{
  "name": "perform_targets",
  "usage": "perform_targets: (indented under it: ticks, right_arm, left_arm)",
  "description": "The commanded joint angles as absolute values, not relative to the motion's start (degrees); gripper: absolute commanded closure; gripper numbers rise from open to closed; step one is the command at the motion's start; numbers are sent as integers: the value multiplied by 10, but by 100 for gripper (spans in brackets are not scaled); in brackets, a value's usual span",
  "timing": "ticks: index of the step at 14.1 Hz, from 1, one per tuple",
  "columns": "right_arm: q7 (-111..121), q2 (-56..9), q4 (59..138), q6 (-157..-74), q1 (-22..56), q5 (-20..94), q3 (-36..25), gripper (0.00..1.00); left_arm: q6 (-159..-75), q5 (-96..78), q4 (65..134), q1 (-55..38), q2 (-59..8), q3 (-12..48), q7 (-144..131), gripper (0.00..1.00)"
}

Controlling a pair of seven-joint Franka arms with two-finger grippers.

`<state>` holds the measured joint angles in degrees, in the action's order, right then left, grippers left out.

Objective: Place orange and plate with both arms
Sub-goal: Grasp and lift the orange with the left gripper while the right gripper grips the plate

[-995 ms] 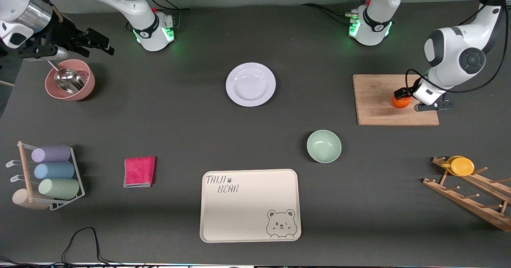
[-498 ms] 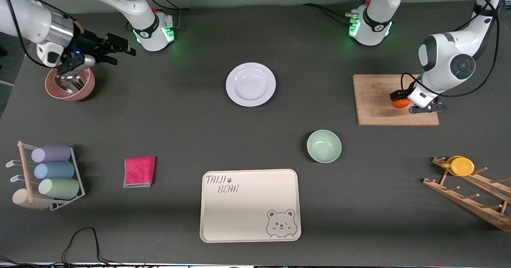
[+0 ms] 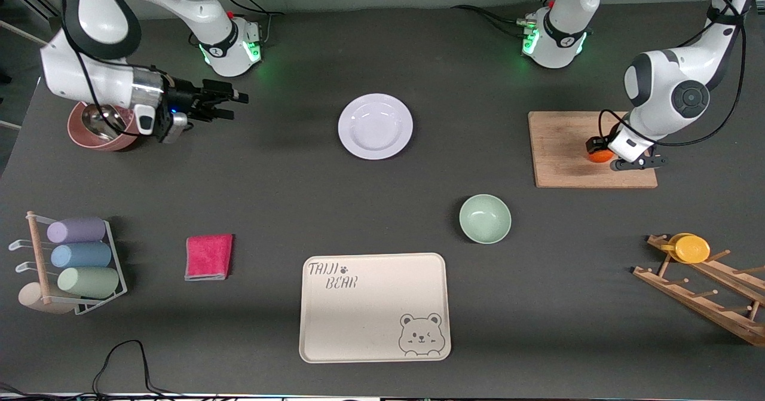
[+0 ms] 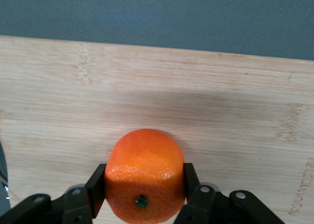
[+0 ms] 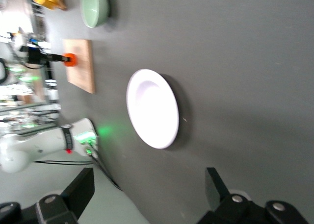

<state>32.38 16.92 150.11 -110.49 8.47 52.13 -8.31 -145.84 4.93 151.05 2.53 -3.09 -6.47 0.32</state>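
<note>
orange [image 4: 144, 175]: small, light and a bit squishy I'd guess, waxy skin, so grab it across the widest part; it sits on the cutting board [image 3: 562, 144] at the frame's right, green stem spot facing the left wrist cam, basically round, no long axis

left gripper [image 3: 603, 153]: clamped on the orange, one finger each side

plate [image 3: 375, 126]: glossy, stiff, probably slippery; pinch the rim; lies flat upper centre, no real direction

right gripper [image 3: 227, 103]: fingers apart, hovering upper left, pointing at the plate
</note>
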Motion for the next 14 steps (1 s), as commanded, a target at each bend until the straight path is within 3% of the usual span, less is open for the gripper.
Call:
perform_targets:
  ticks: [1,6,9,11,14]
  right_arm:
    - [449,90,1522,-1122,89,631,-90,0]
    - [656,-51,1530,-1120,106,800,-88,0]
    - [709,-103,1529,-1121,126,876,-84,0]
    - [744,-135,1528,-1121,133,916,-77,0]
    - [788,-176,1526,-1121,134,961,-56,0]
  left_arm:
    - [-1385,48,1481,12,12,-57,-8,100]
    - [-1060,47,1324,-9,125,-27,-34,100]
    - [-869,43,1148,-10,132,3,-33,100]
    - [-791,31,1052,-14,116,17,-33,100]
    - [-759,8,999,-16,108,30,-46,100]
